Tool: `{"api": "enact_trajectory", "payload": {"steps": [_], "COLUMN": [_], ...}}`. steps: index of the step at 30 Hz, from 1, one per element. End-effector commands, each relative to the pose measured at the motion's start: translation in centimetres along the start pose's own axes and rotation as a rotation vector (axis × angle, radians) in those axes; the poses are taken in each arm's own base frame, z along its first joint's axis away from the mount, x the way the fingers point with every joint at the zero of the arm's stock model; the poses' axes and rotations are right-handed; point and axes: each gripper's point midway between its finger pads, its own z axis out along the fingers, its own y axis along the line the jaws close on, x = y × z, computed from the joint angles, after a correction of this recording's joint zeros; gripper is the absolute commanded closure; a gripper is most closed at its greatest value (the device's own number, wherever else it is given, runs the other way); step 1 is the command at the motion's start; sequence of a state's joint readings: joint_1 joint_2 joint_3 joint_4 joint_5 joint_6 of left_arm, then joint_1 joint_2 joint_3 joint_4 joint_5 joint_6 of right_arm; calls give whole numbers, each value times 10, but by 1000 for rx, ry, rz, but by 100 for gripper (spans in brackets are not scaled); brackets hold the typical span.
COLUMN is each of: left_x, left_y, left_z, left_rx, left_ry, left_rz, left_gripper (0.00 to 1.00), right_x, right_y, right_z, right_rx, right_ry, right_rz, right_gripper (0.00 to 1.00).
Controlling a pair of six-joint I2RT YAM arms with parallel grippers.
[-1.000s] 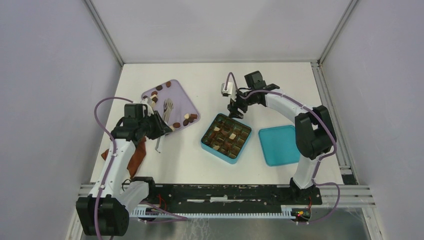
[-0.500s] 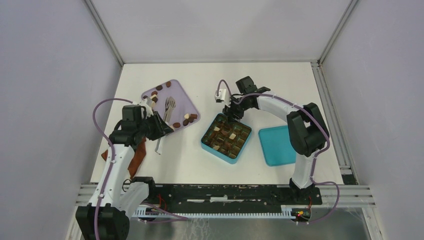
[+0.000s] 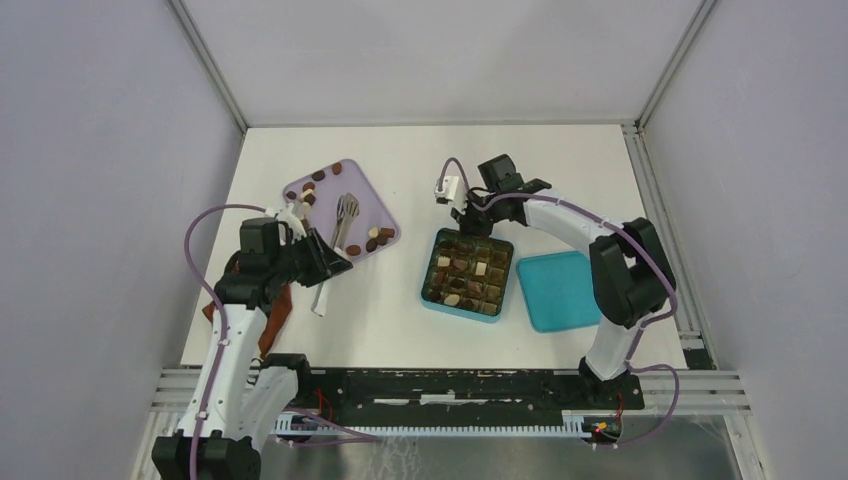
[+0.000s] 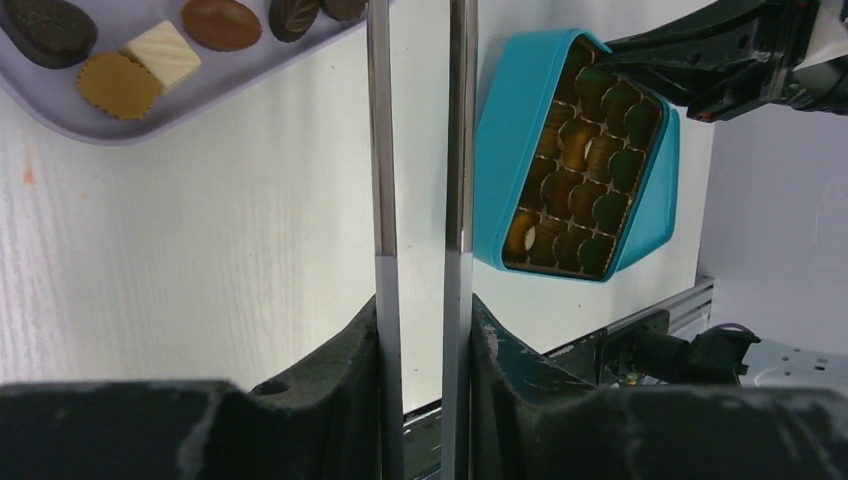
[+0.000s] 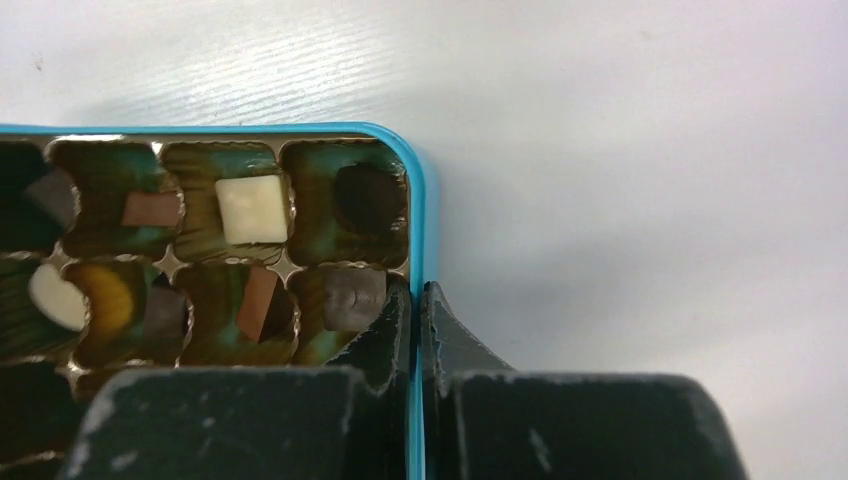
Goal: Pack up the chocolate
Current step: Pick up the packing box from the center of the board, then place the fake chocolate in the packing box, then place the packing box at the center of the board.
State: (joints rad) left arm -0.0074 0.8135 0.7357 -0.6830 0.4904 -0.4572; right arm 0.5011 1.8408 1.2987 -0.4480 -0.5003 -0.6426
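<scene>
Several chocolate pieces (image 3: 378,236) lie on the lilac tray (image 3: 362,200), seen close in the left wrist view as chocolate pieces (image 4: 222,22) on the tray (image 4: 200,88). More chocolate (image 5: 250,210) fills cells of the teal box (image 3: 430,300). My right gripper (image 3: 468,222) is shut on the box's far wall (image 5: 416,240), one finger inside and one outside, the gripper (image 5: 415,300) near the middle of that wall. My left gripper (image 3: 335,265) is shut on metal tongs (image 3: 340,222). The tong arms (image 4: 380,200) run up from the gripper (image 4: 420,330), a gap apart, with nothing between them.
The teal lid (image 3: 558,290) lies flat just right of the box. A reddish-brown cloth (image 3: 272,318) lies under my left arm near the table's left edge. The box (image 4: 500,150) and right fingers (image 4: 700,75) show in the left wrist view.
My right gripper closed on the box's far wall, and the box turned closer to square and shifted slightly right. My left arm drew back a little with the tongs.
</scene>
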Motion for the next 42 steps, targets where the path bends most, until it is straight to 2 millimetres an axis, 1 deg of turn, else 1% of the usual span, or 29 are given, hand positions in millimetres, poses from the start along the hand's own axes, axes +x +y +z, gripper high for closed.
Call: {"api": "enact_trajectory", "payload": {"steps": [1,6,9,12,14,16,17,19,24,27,28,32,37,39,41,42], "left_x": [-3,-5,-7,-10,-11,-12,-11,-11,-8,-2,5,13,19,20,21,22], "left_y": [-23,-36,-44,-54,-60,-66,-68,-73,-78,-83,-88,-88,-90,-91,-94,-96], "left_z": [-9,-19,-24,-30,-33,-36,-37,-39,-41,-44,-47,-49,-48,-46,-43,-40], "left_rx": [112,165,194,234,264,294,307,333,368,406,451,478,506,511,516,519], "left_ry": [-31,-58,-68,-80,-86,-86,-84,-87,-81,-64,-48,-38,-31,-29,-22,-17], "left_rz": [6,24,35,51,62,71,72,74,64,57,62,50,27,21,21,20], "left_gripper": [98,98,98,98,98,98,98,98,98,98,98,98,98,98,98,98], "right_x": [-58,-86,-96,-101,-103,-103,-103,-99,-74,-61,-52,-40,-24,-19,-16,-15], "right_y": [-21,-32,-36,-34,-31,-27,-26,-20,-1,7,10,10,11,14,15,15], "right_z": [-47,-89,-110,-122,-125,-123,-122,-112,-64,-39,-24,-9,7,13,17,18], "right_rx": [172,314,391,428,433,416,406,364,189,105,68,63,47,30,15,11], "right_ry": [-158,-224,-242,-263,-277,-289,-294,-298,-275,-256,-242,-222,-184,-170,-160,-157], "right_rz": [-72,-110,-124,-124,-112,-93,-85,-54,58,132,188,257,329,340,344,344], "right_gripper": [100,100,100,100,100,100,100,100,100,100,100,100,99,97,94,90]}}
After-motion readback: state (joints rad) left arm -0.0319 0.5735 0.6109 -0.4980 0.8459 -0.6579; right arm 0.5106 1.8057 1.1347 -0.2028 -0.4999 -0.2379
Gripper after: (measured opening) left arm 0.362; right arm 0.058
